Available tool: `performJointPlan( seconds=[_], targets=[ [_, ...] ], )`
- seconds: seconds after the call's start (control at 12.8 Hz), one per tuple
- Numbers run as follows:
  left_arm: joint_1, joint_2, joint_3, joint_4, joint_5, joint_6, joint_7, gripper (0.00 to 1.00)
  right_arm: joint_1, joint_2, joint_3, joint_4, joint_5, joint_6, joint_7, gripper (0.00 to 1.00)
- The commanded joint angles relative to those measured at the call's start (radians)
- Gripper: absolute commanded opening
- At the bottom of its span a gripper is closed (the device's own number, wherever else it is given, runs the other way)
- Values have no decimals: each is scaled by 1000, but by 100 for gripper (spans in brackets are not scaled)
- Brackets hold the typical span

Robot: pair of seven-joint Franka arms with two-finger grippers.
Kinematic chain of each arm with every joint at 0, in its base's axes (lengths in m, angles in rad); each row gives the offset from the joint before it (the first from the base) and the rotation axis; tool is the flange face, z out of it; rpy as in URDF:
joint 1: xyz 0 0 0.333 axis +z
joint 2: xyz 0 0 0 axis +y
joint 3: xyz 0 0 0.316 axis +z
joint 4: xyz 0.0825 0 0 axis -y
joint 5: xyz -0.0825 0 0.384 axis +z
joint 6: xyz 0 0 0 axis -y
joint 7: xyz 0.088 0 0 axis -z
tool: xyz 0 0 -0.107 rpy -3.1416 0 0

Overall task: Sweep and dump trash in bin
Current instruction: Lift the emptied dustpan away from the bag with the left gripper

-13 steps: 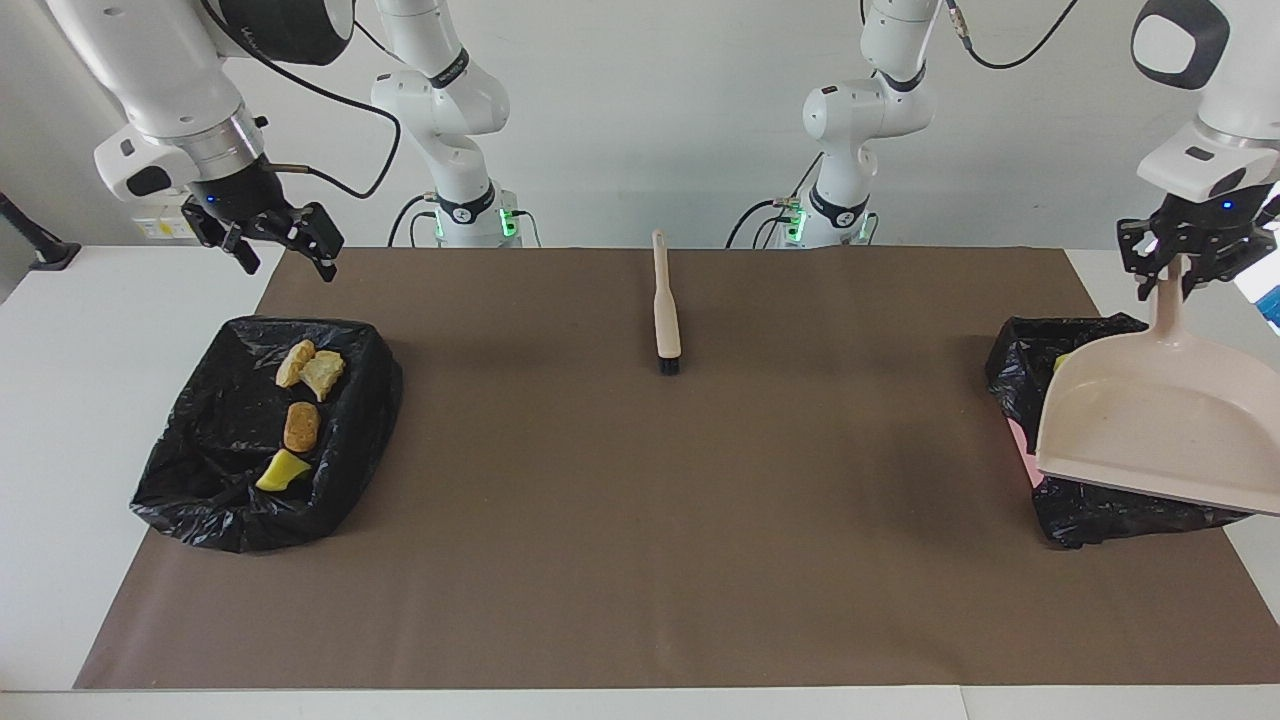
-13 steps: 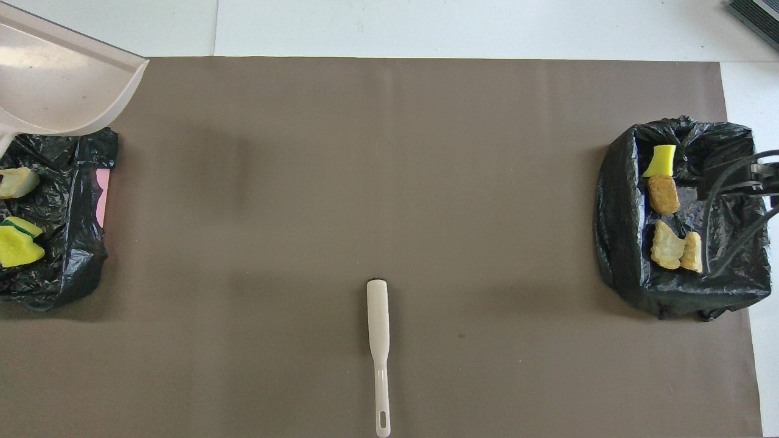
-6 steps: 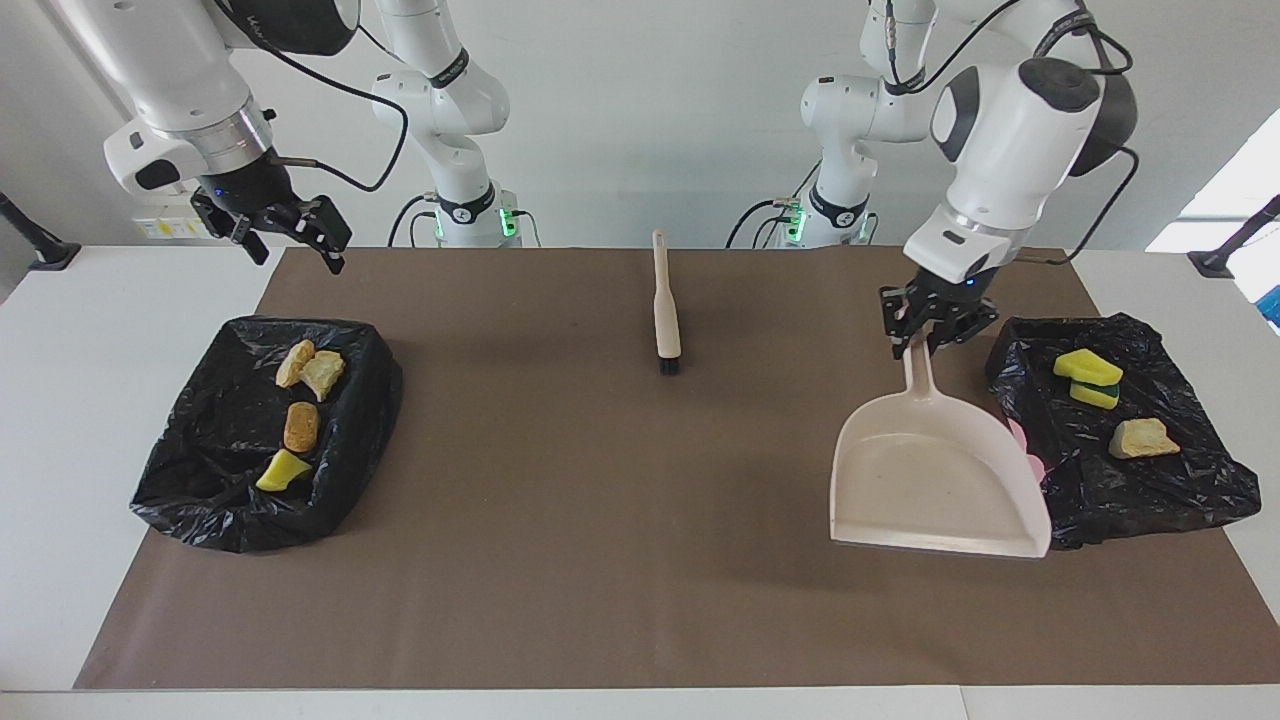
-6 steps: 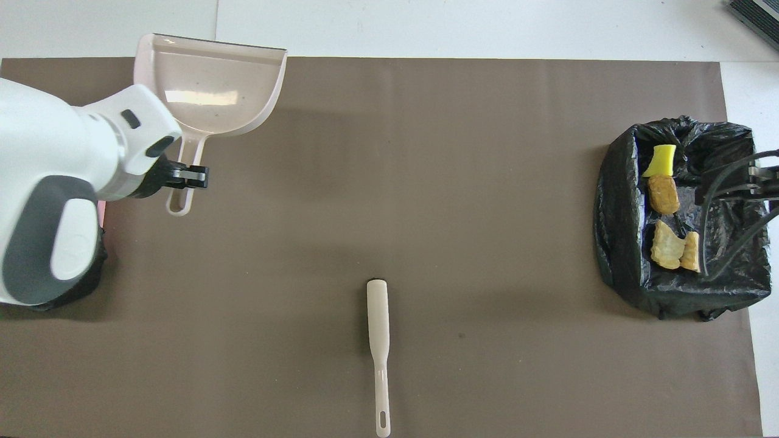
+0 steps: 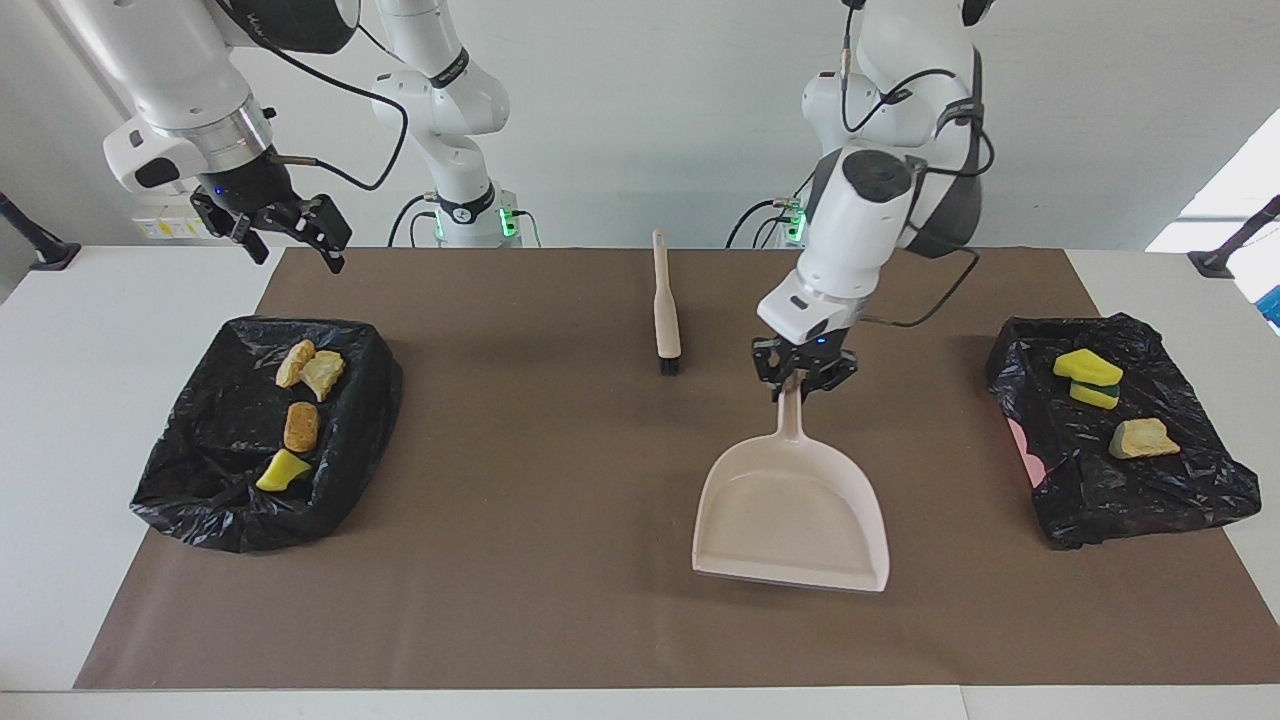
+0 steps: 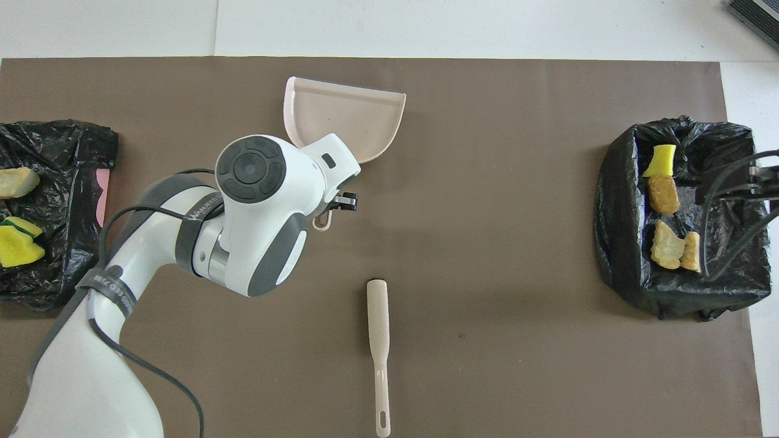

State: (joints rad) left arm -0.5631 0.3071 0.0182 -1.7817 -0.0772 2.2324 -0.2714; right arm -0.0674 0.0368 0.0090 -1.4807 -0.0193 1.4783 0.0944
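Observation:
My left gripper [image 5: 800, 375] is shut on the handle of the beige dustpan [image 5: 790, 510] and holds it over the middle of the brown mat, handle up and lip low. The pan [image 6: 344, 118] looks empty. The trash lies in two black bag-lined bins. Several yellow and tan scraps [image 5: 300, 425] are in the bin [image 5: 200, 470] at the right arm's end. A yellow sponge wedge [image 5: 1087, 370] and a tan lump [image 5: 1140, 437] are in the bin [image 5: 1150, 500] at the left arm's end. My right gripper [image 5: 290, 235] is open, raised over the table beside the first bin.
A beige brush [image 5: 665, 310] lies on the mat nearer to the robots than the dustpan, bristles pointing away from them; it also shows in the overhead view [image 6: 378, 340]. No scraps show on the brown mat [image 5: 560, 600].
My left arm has carried the dustpan from over the bin at its end of the table to the middle of the mat and lowered it. The right gripper has barely moved.

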Motion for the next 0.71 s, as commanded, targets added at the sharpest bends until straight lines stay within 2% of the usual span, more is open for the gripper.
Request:
performJointPlan(
  seconds=[0.0,0.63],
  targets=[
    [-43,-14,22,1,-61,18,1,0,-5,-2,5,11,16,-18,21,100],
    [-119,35,23,-27,-64,53,-60,0,-5,-2,5,11,16,-18,19,100]
  ],
)
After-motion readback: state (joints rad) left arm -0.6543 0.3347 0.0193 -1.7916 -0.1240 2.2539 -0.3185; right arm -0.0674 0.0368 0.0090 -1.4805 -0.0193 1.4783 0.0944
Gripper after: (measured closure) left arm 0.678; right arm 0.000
